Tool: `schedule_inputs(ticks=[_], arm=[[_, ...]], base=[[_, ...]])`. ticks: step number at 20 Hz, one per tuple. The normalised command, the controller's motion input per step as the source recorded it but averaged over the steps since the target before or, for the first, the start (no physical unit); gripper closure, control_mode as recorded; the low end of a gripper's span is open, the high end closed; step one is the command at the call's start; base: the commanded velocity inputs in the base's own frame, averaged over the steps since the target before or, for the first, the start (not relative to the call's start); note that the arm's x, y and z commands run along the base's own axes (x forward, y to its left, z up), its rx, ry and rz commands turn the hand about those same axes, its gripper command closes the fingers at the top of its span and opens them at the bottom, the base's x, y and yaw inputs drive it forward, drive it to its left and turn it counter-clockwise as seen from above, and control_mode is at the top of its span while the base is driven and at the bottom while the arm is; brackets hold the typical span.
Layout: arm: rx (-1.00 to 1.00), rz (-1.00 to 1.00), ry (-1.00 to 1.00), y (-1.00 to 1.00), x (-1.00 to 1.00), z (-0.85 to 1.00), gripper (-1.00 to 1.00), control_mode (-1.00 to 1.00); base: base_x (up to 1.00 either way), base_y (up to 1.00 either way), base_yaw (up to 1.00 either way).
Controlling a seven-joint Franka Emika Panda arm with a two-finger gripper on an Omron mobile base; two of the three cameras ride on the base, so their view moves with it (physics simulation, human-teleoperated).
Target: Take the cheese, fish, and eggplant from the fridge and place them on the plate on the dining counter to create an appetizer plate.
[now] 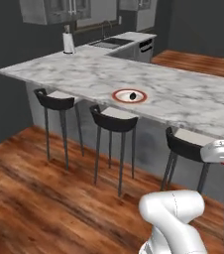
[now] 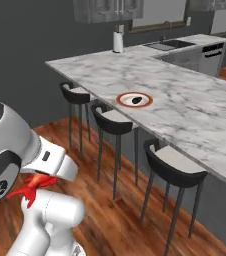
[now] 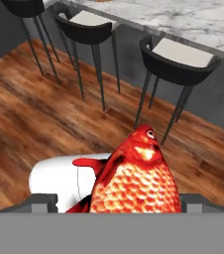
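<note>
A red-orange scaly fish (image 3: 136,183) fills the space between my gripper's (image 3: 119,202) two dark fingertips, which are shut on it. Its red head (image 2: 31,189) hangs below the hand, low over the wooden floor and well short of the dining counter (image 1: 183,94). The plate (image 1: 116,95) (image 2: 121,100), white with a red-brown rim, lies near the counter's front edge. On it rests the eggplant (image 1: 132,95) (image 2: 136,100), a small dark lump. The cheese and the fridge are out of view.
Three black round-backed stools (image 1: 115,121) (image 2: 172,167) stand along the counter's near side, between me and the plate. A paper towel roll (image 1: 68,42) stands at the counter's far end, with a sink (image 1: 109,43) behind it. Wooden floor (image 1: 44,198) lies open to the left.
</note>
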Motion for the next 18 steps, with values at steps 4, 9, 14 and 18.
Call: schedule_inputs(ticks=[4,9,14,18], arm=[[0.00,0.00,0.00,0.00,0.00,0.00,1.00,1.00],[0.00,0.00,0.00,0.00,0.00,0.00,1.00,1.00],[0.00,0.00,0.00,0.00,0.00,0.00,1.00,1.00],[0.00,0.00,0.00,0.00,0.00,0.00,1.00,1.00]], base=[[0.95,1.00,-0.51],[0.79,1.00,-0.49],[0.69,1.00,-0.48],[0.72,1.00,-0.50]])
